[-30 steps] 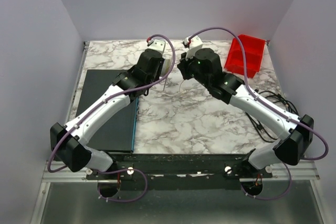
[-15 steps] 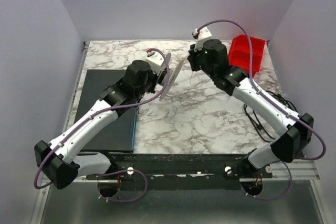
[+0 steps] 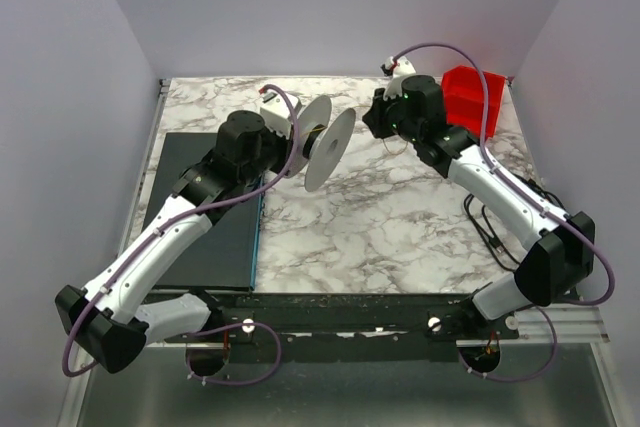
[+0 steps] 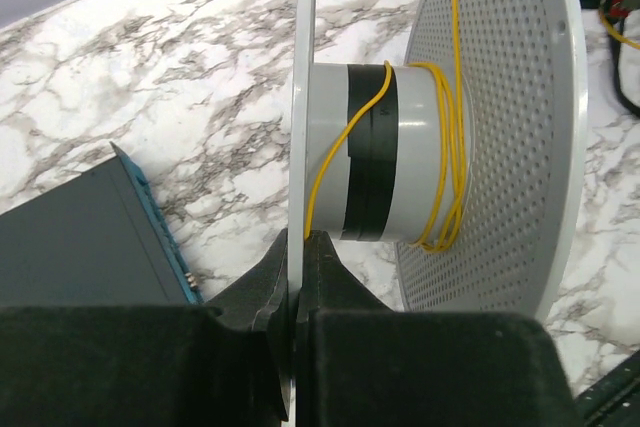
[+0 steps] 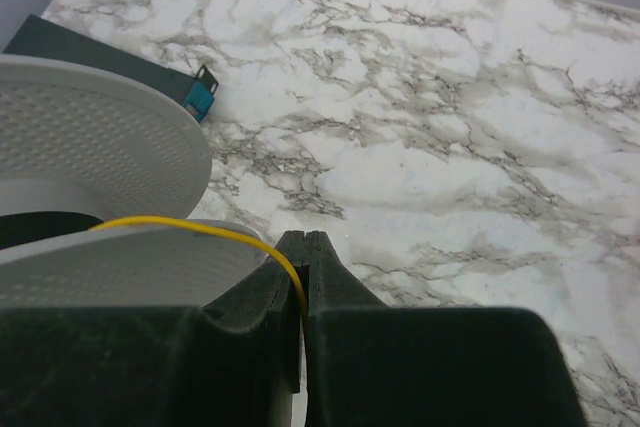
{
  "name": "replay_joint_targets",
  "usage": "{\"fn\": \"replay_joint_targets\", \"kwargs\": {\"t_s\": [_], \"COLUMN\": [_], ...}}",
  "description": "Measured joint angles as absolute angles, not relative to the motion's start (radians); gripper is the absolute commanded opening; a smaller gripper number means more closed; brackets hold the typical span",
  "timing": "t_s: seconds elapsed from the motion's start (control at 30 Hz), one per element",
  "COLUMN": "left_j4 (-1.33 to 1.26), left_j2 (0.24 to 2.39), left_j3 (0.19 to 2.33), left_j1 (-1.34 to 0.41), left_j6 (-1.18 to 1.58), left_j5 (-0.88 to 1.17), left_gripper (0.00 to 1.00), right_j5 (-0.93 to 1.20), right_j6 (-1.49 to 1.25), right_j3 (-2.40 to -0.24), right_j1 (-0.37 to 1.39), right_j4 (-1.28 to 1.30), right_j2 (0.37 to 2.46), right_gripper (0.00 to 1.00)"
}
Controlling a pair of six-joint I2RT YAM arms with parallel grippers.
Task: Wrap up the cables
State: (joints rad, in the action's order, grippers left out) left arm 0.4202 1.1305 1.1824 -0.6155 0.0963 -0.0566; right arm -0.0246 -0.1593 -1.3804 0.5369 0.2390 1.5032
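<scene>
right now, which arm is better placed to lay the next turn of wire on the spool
Right: the right gripper pinches the yellow wire running to the spool; the left gripper is busy clamping the spool's flange.

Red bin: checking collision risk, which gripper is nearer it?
Right. The right gripper sits a little left of the red bin; the left gripper holds the spool farther left.
</scene>
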Motion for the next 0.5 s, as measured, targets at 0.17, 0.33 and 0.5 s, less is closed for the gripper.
{"fn": "replay_joint_targets", "kwargs": {"t_s": [0.17, 0.33, 0.5], "left_j4": [0.416, 0.408, 0.400], "left_j2": [1.114, 1.112, 1.112], "left_j3": [1.182, 1.187, 1.201], "left_j1": [-0.580, -0.558, -0.535], "left_j6": [0.155, 0.213, 0.278], "left_j5": [0.019, 0.070, 0.095], "left_gripper": [0.00, 0.00, 0.00], "right_j5": [0.043, 0.098, 0.152], "right_j6": [-0.192, -0.230, -0.263], "right_j3": [-1.306, -1.233, -1.158], "right_j1": [0.508, 0.495, 0.493], "right_j4": [0.196, 0.132, 0.066], "right_j2": [1.507, 1.514, 1.528], "right_gripper": [0.09, 0.09, 0.09]}}
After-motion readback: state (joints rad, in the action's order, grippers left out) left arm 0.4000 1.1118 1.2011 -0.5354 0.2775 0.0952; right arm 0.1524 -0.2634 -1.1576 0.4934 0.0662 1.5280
